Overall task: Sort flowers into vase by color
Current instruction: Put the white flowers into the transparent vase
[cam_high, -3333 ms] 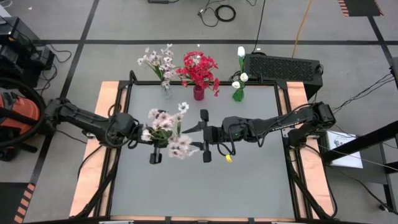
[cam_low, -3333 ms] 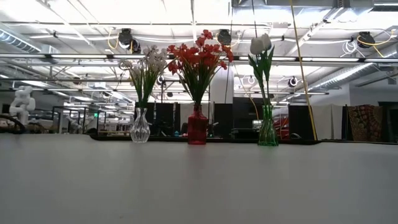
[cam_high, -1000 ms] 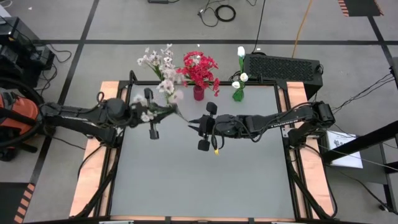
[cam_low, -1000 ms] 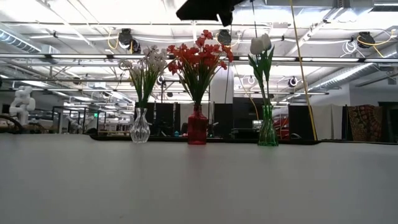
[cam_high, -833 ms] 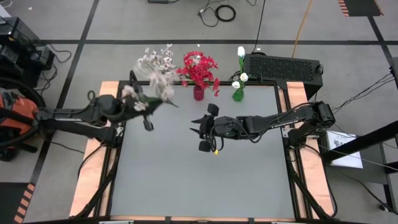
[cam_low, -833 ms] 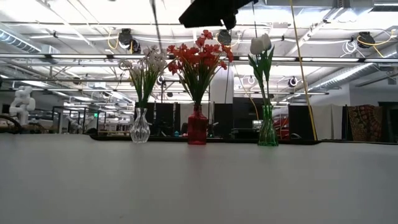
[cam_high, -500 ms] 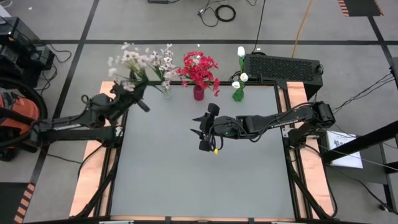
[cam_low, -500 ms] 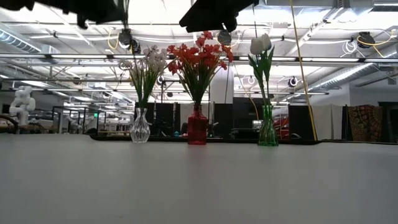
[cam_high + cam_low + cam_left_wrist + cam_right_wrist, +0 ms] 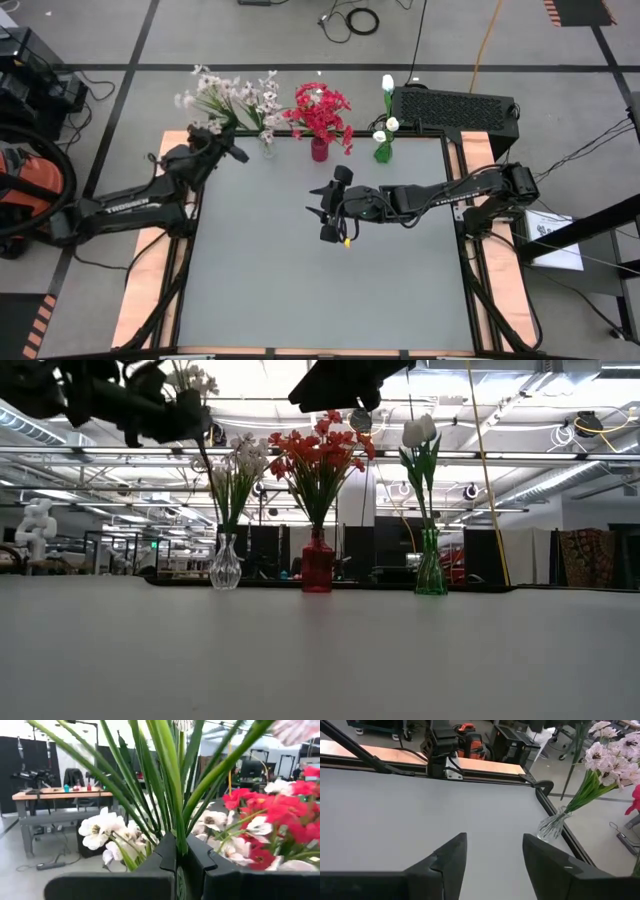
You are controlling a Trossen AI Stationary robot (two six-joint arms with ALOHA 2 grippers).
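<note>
The left claw [image 9: 213, 143] has carried the pale pinkish stem [image 9: 205, 95] to the frame's upper left, beside the clear vase [image 9: 266, 142], gripping it tightly; insertion seems next. The right claw [image 9: 331, 205], now wide and empty, waits mid-tabletop [image 9: 320, 290].

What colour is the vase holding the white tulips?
Green, translucent: the vase at the right end of the row of three; the low view shows it best.
</note>
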